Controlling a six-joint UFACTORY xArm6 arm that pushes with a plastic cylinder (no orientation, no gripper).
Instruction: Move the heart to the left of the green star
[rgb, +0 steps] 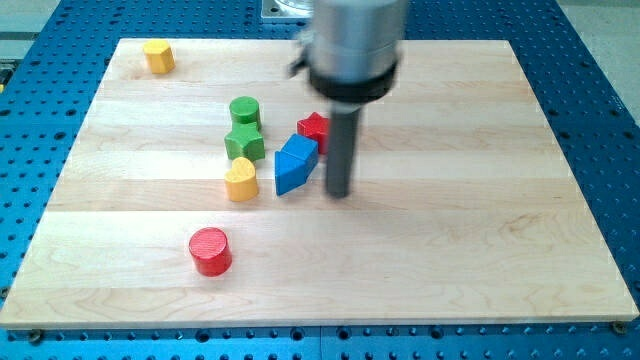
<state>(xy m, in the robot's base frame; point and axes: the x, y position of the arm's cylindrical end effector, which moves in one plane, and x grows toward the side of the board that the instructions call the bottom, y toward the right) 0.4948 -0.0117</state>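
Observation:
The yellow heart (240, 180) lies near the board's middle, just below the green star (245, 143) and touching or nearly touching it. A blue block (295, 164) lies right of the heart. My tip (339, 194) is down at the board, just right of the blue block and well right of the heart. A red block (314, 129), partly hidden by the rod, sits above the blue block.
A green cylinder (244, 110) stands directly above the green star. A red cylinder (210, 250) stands toward the view's bottom left. A yellow block (158, 56) sits at the top left corner. The wooden board (500, 250) rests on a blue perforated table.

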